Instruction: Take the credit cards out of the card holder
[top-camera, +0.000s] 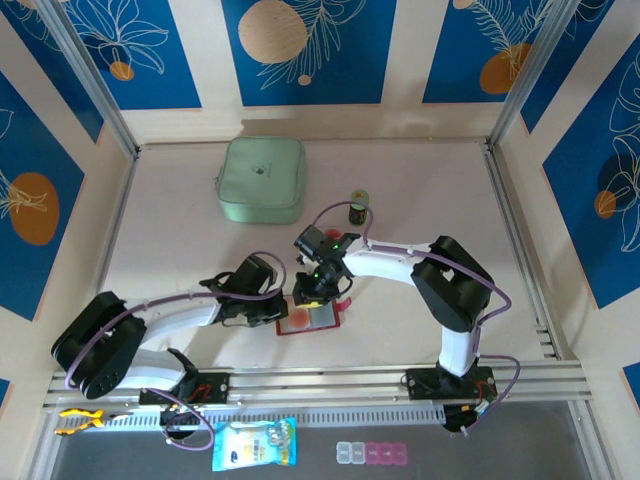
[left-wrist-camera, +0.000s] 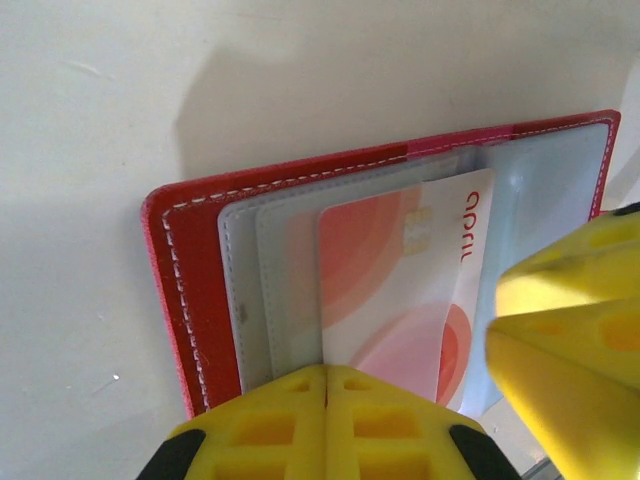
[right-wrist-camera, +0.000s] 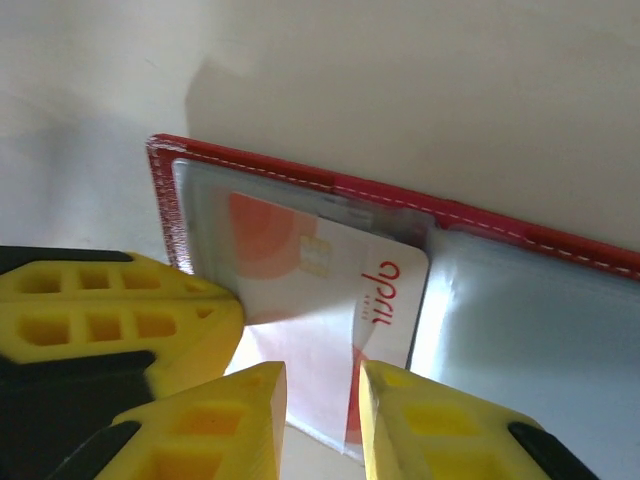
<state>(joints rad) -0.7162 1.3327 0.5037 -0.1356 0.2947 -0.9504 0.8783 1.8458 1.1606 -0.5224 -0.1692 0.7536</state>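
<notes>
The red card holder (top-camera: 325, 327) (left-wrist-camera: 185, 260) (right-wrist-camera: 300, 178) lies open and flat on the table between the two arms. A white credit card (left-wrist-camera: 390, 290) (right-wrist-camera: 330, 290) with orange circles sticks partway out of its clear pocket. My left gripper (top-camera: 283, 312) (left-wrist-camera: 327, 385) is shut, its yellow tips meeting at the near edge of the clear pocket with nothing seen between them. My right gripper (top-camera: 315, 298) (right-wrist-camera: 322, 410) stands over the card's free end, jaws a narrow gap apart, card and clear flap showing between them. Its fingers (left-wrist-camera: 570, 340) crowd the right of the left wrist view.
A mint-green square case (top-camera: 262, 178) lies at the back left of the table. A small dark jar (top-camera: 359, 206) stands behind the right arm. Beyond the front rail lie a blue packet (top-camera: 255, 443), small pill boxes (top-camera: 370, 453) and a yellow tool (top-camera: 78, 420).
</notes>
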